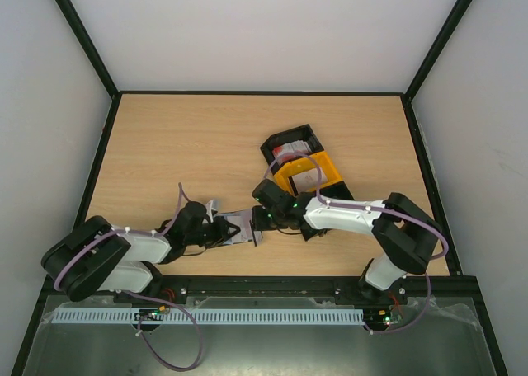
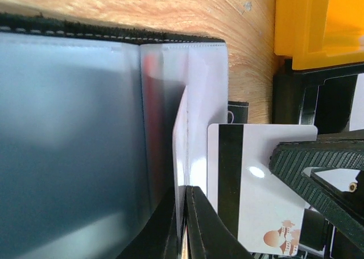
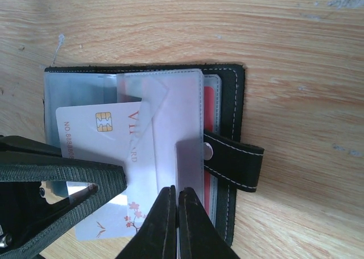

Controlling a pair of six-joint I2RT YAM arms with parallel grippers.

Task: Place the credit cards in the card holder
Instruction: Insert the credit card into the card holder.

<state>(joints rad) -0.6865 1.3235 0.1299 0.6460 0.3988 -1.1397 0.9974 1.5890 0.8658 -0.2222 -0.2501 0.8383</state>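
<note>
Left end effector (image 2: 183, 199) pinches a white credit card; right end effector (image 3: 172, 202) nips another card (image 2: 256, 174) by its edge; likely stiff, slick.

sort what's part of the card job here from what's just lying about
Part of the job:
- card holder, lying open
- white credit card at its sleeves
- spare credit cards

Just lying about:
- black bin
- yellow bin

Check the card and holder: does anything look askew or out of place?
The white card sits skewed across the open card holder, only partly under a clear sleeve whose top corner looks bent. Nothing spilled or broken.
</note>
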